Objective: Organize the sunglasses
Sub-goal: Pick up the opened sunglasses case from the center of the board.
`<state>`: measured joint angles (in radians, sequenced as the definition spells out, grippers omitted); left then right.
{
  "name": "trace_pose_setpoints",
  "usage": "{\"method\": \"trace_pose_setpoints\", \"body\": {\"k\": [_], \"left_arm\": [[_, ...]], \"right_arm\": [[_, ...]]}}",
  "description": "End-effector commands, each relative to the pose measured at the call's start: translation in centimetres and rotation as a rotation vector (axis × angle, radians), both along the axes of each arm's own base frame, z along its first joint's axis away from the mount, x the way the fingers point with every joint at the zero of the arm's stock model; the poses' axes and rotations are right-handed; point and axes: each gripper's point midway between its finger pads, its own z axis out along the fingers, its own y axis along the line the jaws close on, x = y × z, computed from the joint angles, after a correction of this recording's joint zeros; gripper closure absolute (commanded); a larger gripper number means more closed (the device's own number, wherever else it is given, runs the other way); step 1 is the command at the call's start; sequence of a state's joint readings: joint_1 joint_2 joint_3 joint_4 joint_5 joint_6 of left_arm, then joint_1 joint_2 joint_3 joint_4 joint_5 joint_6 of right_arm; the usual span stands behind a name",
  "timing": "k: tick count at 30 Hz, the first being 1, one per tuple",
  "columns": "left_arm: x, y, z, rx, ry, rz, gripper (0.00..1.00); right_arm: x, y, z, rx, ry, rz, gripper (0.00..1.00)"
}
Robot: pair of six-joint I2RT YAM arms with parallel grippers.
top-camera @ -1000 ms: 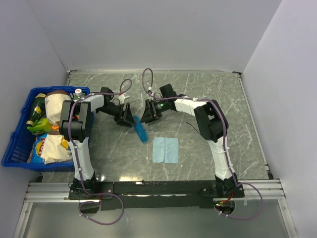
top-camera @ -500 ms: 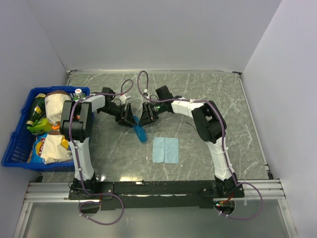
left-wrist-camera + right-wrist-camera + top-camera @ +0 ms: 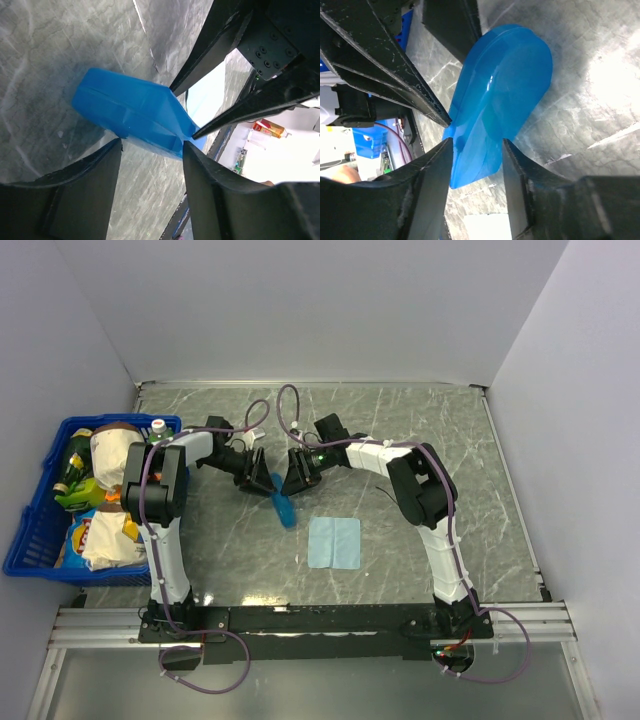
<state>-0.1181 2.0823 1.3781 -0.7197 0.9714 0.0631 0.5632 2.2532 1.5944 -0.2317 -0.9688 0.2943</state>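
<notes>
Blue case (image 3: pixel 130 110) pinched from two sides: left claw (image 3: pixel 152 144), right claw (image 3: pixel 477 141), each about half open.

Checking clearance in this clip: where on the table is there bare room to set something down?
Widest bare table: right of the right arm, up to the wall. Also the far strip along the back wall, and between the left arm and the cloth. Crowded: the middle, where left gripper and right gripper meet at the blue case, and the basket side.
</notes>
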Motion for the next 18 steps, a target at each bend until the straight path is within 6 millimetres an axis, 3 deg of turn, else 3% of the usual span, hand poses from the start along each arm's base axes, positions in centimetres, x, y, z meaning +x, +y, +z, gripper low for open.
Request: {"method": "trace_pose_setpoints", "body": {"k": [1, 12, 16, 18], "left_arm": [[-0.2, -0.7, 1.2, -0.041, -0.022, -0.025, 0.44], [-0.5, -0.8, 0.6, -0.051, -0.010, -0.033, 0.42], [-0.3, -0.4, 1.0, -0.046, -0.029, -0.013, 0.37], [0.0, -0.1, 1.7, -0.052, -0.050, -0.001, 0.35]], "right_arm": [[0.2, 0.5, 0.6, 0.005, -0.043, 0.014, 0.51], [0.3, 0.7, 0.7, 0.017, -0.037, 0.012, 0.55], [0.8, 0.6, 2.3, -0.002, -0.082, 0.002, 0.34], [1.0, 0.2, 4.3, 0.000, -0.146, -0.004, 0.25]]}}
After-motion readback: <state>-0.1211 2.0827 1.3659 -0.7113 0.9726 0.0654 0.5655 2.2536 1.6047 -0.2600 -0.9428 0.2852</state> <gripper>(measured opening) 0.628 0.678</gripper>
